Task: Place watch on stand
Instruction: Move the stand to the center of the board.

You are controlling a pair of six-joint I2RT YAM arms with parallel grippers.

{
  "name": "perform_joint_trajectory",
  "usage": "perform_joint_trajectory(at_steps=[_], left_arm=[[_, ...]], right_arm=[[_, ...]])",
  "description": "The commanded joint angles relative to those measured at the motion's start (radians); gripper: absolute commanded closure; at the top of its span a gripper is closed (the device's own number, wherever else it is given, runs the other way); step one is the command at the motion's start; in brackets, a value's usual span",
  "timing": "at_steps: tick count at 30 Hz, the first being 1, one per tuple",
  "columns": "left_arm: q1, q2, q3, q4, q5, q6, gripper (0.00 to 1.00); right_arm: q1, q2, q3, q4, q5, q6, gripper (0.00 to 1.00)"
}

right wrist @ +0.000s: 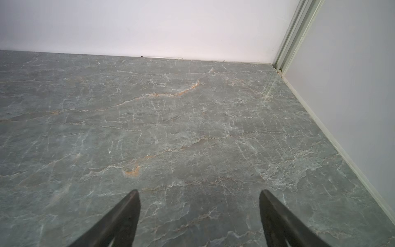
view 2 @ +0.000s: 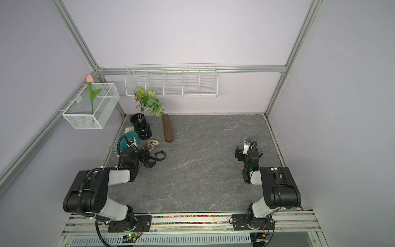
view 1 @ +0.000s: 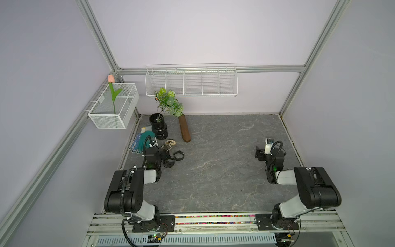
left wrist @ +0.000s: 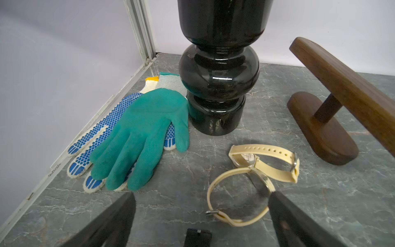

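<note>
Below, marbled tabletop (view 1: pixel 213 171), stand (view 1: pixel 184 128), lilac walls (view 1: pixel 192 32).

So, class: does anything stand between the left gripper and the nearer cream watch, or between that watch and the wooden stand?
Nothing visible blocks the open left gripper from the watch. A second cream watch lies beside it, toward the stand.

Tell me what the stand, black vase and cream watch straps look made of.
Stand: wood, dark brown, smooth satin finish; grain streaks run along the bar.
Black vase: glazed ceramic or glass, can't tell which; high gloss with sharp highlights.
Cream watch straps: likely silicone or rubber; matte, bent into soft loops, punched holes.
</note>
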Motion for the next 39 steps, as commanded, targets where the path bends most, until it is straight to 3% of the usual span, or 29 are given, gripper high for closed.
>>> perform_joint_trajectory(at_steps=[1, 27, 30, 34, 36, 39], left_arm=[[0.007, -0.016, 0.022, 0.008, 0.006, 0.004, 0.00], [0.007, -0.017, 0.020, 0.011, 0.006, 0.009, 0.00], [-0.002, -0.072, 0.000, 0.009, 0.013, 0.039, 0.00], [-0.087, -0.215, 0.070, -0.265, -0.174, 0.072, 0.01], [-0.124, -0.265, 0.085, -0.335, -0.209, 0.090, 0.01], [-0.153, -0.377, 0.054, -0.381, -0.233, 0.049, 0.00]], right_arm=[[-0.005, -0.002, 0.010, 0.006, -0.017, -0.023, 0.11], [-0.025, -0.002, 0.015, -0.003, -0.052, -0.008, 0.12], [-0.025, -0.011, -0.024, 0.060, -0.080, -0.020, 0.12], [-0.024, -0.074, -0.140, 0.233, -0.077, -0.023, 0.12], [-0.023, -0.158, -0.164, 0.196, -0.065, -0.013, 0.11], [-0.022, -0.346, -0.129, -0.071, -0.046, 0.020, 0.12]])
